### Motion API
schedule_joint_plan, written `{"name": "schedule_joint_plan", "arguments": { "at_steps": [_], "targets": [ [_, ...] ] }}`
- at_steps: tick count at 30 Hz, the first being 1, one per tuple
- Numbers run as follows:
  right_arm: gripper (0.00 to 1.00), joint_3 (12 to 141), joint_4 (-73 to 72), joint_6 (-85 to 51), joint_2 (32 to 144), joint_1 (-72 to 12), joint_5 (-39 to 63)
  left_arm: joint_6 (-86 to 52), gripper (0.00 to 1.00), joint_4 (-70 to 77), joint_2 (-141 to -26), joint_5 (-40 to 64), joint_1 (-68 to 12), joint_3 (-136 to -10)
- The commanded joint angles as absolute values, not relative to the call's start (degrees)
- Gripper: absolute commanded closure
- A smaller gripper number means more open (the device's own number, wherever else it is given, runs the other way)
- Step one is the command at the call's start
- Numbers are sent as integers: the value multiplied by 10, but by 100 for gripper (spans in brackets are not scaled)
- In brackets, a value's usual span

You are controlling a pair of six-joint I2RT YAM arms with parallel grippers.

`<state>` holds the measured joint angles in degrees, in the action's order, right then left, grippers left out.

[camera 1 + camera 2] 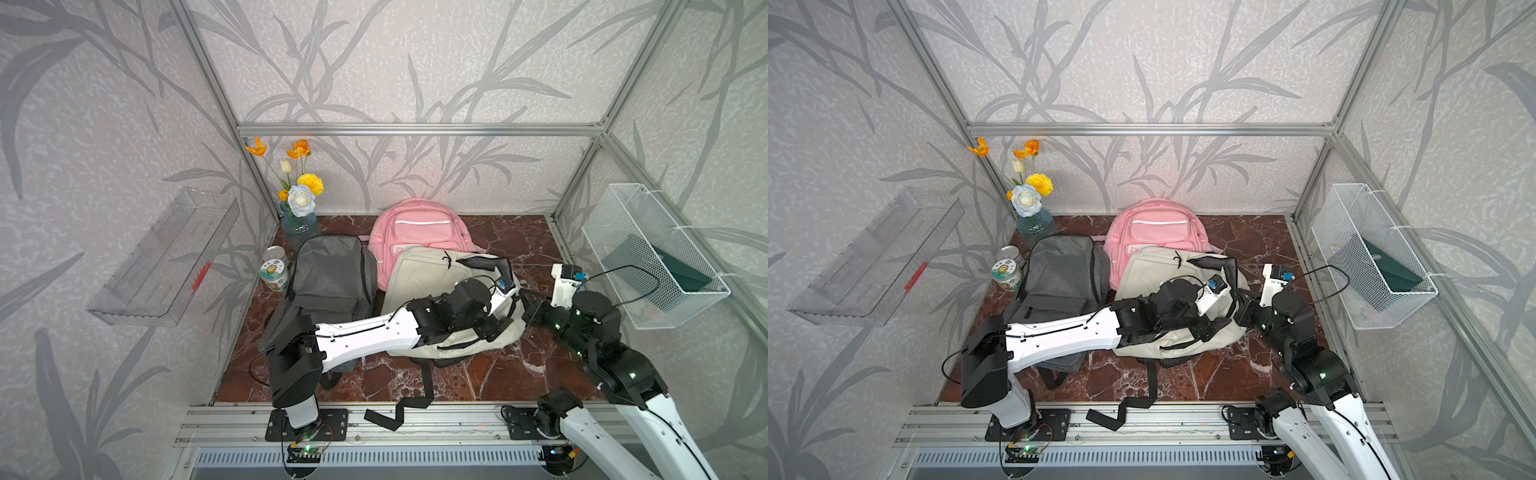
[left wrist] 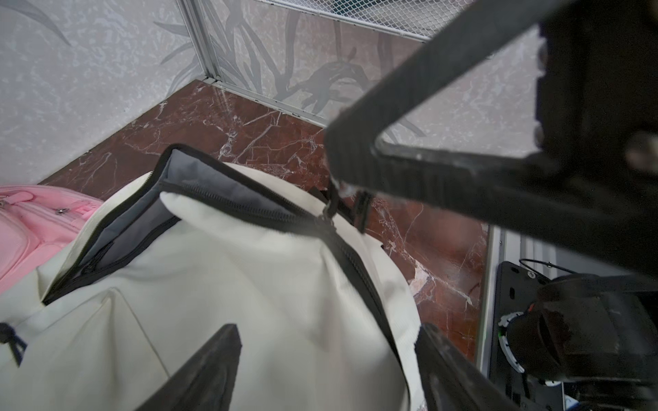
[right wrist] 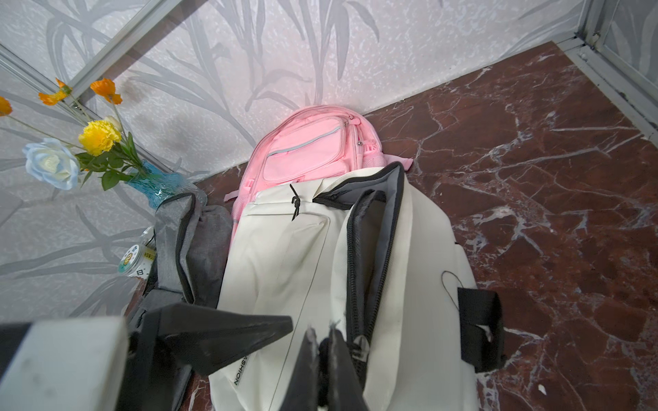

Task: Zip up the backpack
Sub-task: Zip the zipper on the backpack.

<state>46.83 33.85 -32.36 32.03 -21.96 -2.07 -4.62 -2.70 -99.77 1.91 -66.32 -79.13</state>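
The cream backpack [image 1: 428,270] [image 1: 1154,270] lies flat in the middle of the marble floor. Its black main zipper [image 3: 370,249] gapes along the top, showing grey lining [image 2: 199,178]. My right gripper [image 3: 322,338] [image 1: 524,297] is shut on the black zipper pull [image 2: 331,206], just above the slider [image 2: 325,217], at the bag's right side. My left gripper [image 2: 327,356] [image 1: 492,328] hovers open over the cream fabric beside the closed part of the zipper, with nothing between its fingers [image 2: 213,366]. One left finger [image 3: 231,334] shows in the right wrist view, close beside the right jaws.
A grey backpack [image 1: 328,270] lies left of the cream one; a pink backpack [image 1: 415,228] leans on the back wall. A flower vase [image 1: 299,226] and a can [image 1: 274,274] stand at the back left. A wire basket [image 1: 652,257] hangs right. A black strap [image 1: 399,411] trails over the front rail.
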Motion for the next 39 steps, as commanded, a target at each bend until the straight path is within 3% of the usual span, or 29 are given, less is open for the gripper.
{"name": "schedule_joint_plan", "arguments": {
  "at_steps": [1, 4, 6, 9, 12, 14, 24, 28, 32, 35, 39],
  "targets": [
    [100, 459, 323, -335, 303, -239, -26, -65, 26, -29, -1029, 34, -662, -815],
    [100, 455, 318, -328, 291, -247, -26, -71, 38, -37, -1048, 31, -661, -827],
    [100, 454, 322, -324, 285, -248, -29, -74, 56, -38, -1053, 26, -661, -830],
    [100, 458, 349, -323, 281, -247, -71, -59, 74, -44, -1046, 42, -662, -826],
    [100, 465, 388, -337, 285, -246, -148, -54, 81, -36, -1021, 67, -663, -798],
    [100, 471, 388, -338, 291, -238, -156, -29, 78, -34, -1005, 70, -674, -776],
    [100, 493, 360, -336, 381, -142, -122, 22, 83, -69, -946, 51, -702, -688],
    [100, 495, 346, -320, 389, -139, -123, 40, 84, -81, -929, 45, -703, -664],
    [100, 483, 309, -299, 367, -140, -44, 29, 84, -80, -918, 3, -702, -652],
    [100, 470, 288, -307, 346, -146, 15, 13, 69, -56, -910, 9, -695, -653],
    [100, 449, 283, -323, 316, -170, 28, -34, 40, -27, -914, 39, -689, -686]
  ]
}}
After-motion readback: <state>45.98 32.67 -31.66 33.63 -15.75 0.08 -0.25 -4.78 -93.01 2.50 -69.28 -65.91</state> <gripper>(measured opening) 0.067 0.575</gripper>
